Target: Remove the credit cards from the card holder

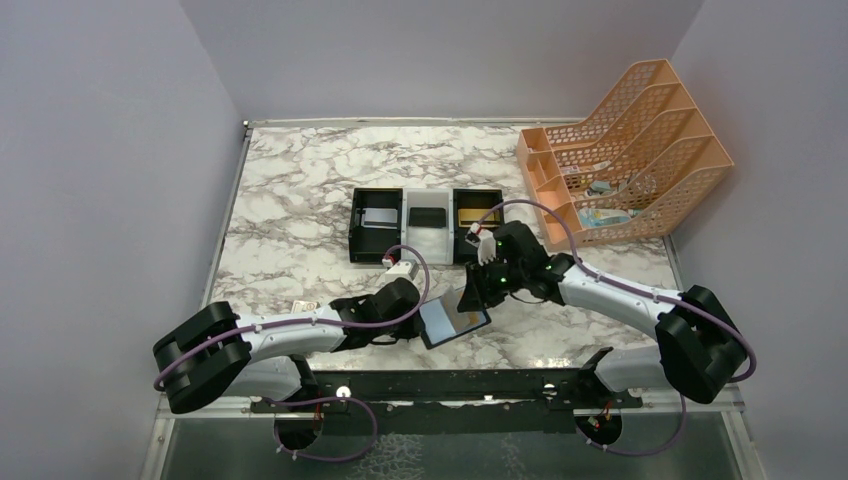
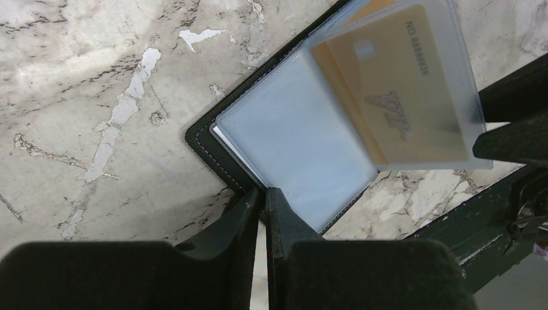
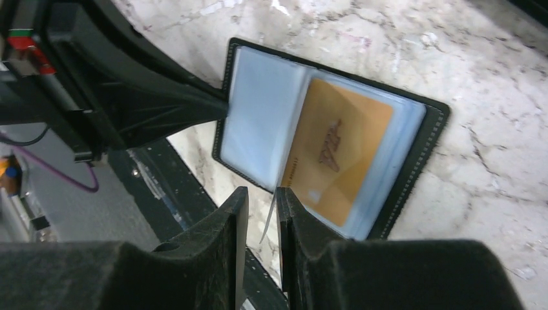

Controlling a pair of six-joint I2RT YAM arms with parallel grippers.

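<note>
The holder (image 1: 455,318) sits open at the table's (image 1: 300,200) near edge, between the arms. The left end effector (image 2: 263,205) is clamped on its black cover edge. The right end effector (image 3: 262,210), nearly closed, pinches the clear sleeve (image 2: 466,71) containing the gold card (image 2: 394,90).

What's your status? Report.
Left gripper shut on card holder edge. Right gripper pinching its clear sleeve. Gold card inside, not out. No obstruction seen.
</note>
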